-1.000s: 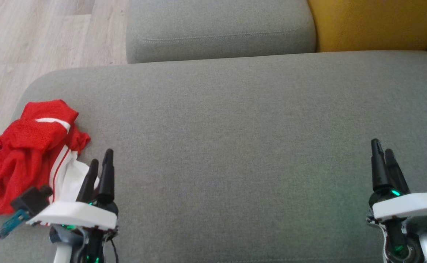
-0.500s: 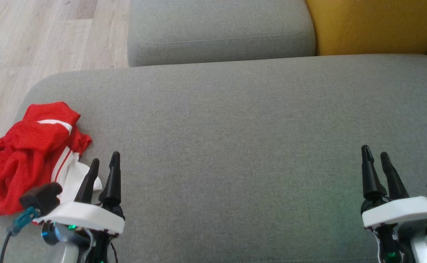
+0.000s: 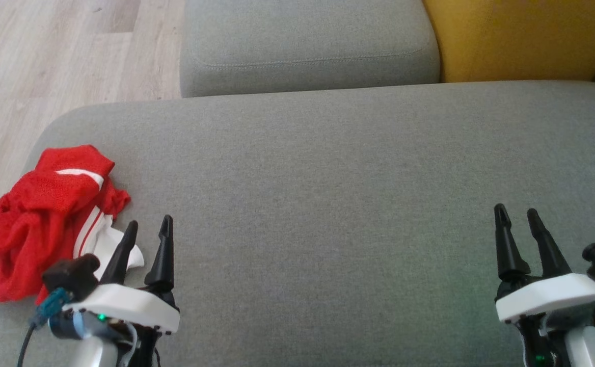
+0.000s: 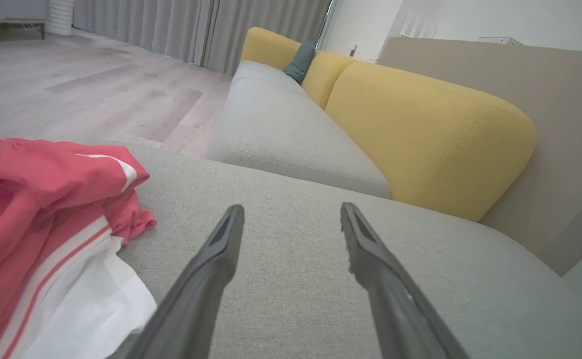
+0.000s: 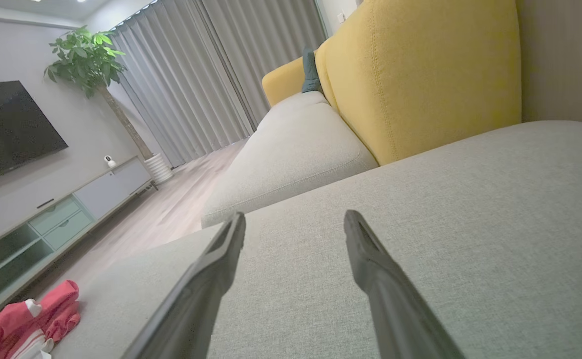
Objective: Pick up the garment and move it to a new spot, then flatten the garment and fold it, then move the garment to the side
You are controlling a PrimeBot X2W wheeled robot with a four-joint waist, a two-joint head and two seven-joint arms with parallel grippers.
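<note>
- Left gripper [image 3: 150,222]: fingers spread wide, empty, over the seat [image 3: 328,178].
- Garment [image 3: 37,219]: red with white stripes, crumpled, just left of that gripper's left finger, at the seat's left end; contact unclear.
- Right gripper [image 3: 516,210]: fingers spread wide, empty, well right of the garment.
- Yellow cushion [image 3: 521,35]: ahead of the right gripper.
</note>
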